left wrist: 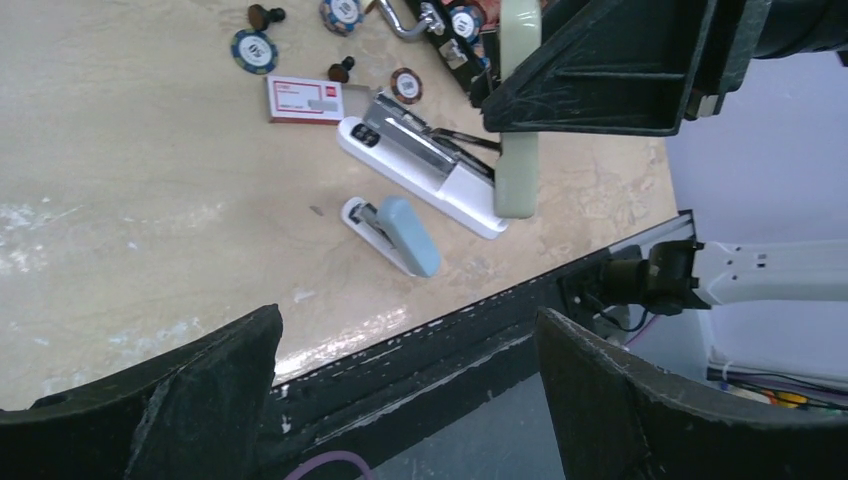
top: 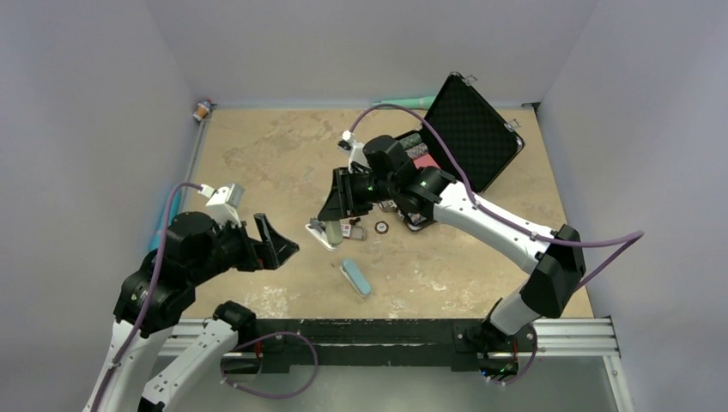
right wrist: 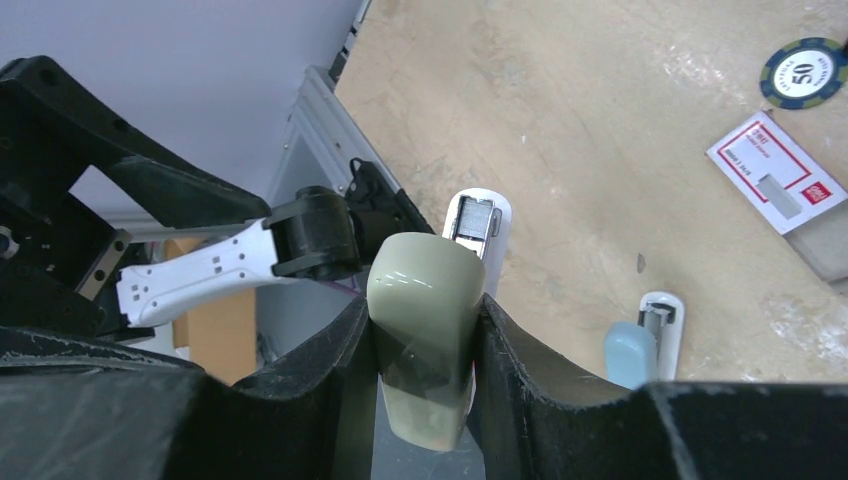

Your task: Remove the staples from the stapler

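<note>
A white stapler (top: 323, 233) is held up over mid-table with its pale green top cover (right wrist: 424, 300) swung up off the white base (right wrist: 486, 215). My right gripper (right wrist: 425, 315) is shut on that cover, one finger on each side. The metal magazine (left wrist: 412, 142) lies exposed along the base (left wrist: 455, 195); I cannot make out any staples in it. My left gripper (top: 276, 243) hangs open near the table's front left, short of the stapler, with nothing between its fingers (left wrist: 210, 370).
A small blue-topped stapler (top: 355, 276) lies toward the front edge. A red-and-white staple box (left wrist: 304, 99) and poker chips (left wrist: 254, 50) sit on the table. An open black case (top: 474, 129) stands at the back right. The black rail (left wrist: 470, 330) runs along the front edge.
</note>
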Controlling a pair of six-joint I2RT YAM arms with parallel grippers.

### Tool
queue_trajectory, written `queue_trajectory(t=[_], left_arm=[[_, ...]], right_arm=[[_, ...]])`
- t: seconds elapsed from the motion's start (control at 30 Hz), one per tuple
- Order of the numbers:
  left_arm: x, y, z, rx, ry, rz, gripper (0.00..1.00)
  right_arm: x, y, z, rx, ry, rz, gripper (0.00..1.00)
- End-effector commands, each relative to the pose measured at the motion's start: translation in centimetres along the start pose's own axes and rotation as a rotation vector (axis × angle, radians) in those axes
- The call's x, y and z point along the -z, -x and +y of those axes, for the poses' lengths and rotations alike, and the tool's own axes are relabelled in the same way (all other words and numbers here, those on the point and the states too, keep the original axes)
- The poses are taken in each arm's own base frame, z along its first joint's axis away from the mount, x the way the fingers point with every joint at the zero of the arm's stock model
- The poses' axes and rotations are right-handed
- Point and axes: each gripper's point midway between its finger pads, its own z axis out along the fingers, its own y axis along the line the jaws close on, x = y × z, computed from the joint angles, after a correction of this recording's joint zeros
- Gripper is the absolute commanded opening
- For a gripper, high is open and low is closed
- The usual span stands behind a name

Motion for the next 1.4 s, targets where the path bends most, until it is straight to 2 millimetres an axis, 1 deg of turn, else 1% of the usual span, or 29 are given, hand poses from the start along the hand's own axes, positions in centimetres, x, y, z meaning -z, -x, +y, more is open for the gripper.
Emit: queue_trajectory(t=[0.0,0.17,0.23,0.3,0.43,0.6,0.67,0.9,1.2,1.37], left_arm=[[-0.5,2.2,-3.7,0.047,-0.165,-0.051,1.00],[-0.3,4.6,-7.4,0.101,-0.326,-0.070,1.00],[-0.4,5.7,-8.0,0.156,-0.358,-0.077,1.00],[-0.6,6.9,-8.1,0.213,-0.385,-0.095,1.00],[-1.4,8.4,-7.7,0.320,-0.473,-0.134,1.00],[-1.9,9.6,-8.5,0.398,-0.637,-0.169,1.00],[-1.7,10.1,-8.9,0.396,-0.678,-0.192,1.00],[-2.0,11.2,-9.0,0.463,-0.760,-0.232,1.00],[-3.0,10.0,-7.6,0.517,-0.720,-0.228,0.99],[-3.3,10.2,-7.4,0.528,-0.723,-0.239,0.99]], right_arm=[[1.8,2.8,5.2,0.016,0.163,-0.078,0.00],[1.9,3.6,6.2,-0.024,0.183,-0.071,0.00],[2.3,4.2,6.3,-0.049,0.195,-0.084,0.00],[2.8,4.8,6.0,-0.071,0.200,-0.098,0.00],[4.1,6.2,5.1,-0.120,0.232,-0.131,0.00],[6.2,8.9,5.5,-0.144,0.293,-0.193,0.00],[6.8,9.8,5.9,-0.147,0.303,-0.210,0.00],[7.6,11.0,7.4,-0.167,0.355,-0.227,0.00],[9.3,12.2,9.3,-0.177,0.424,-0.275,0.00],[9.6,12.3,9.6,-0.195,0.453,-0.281,0.00]])
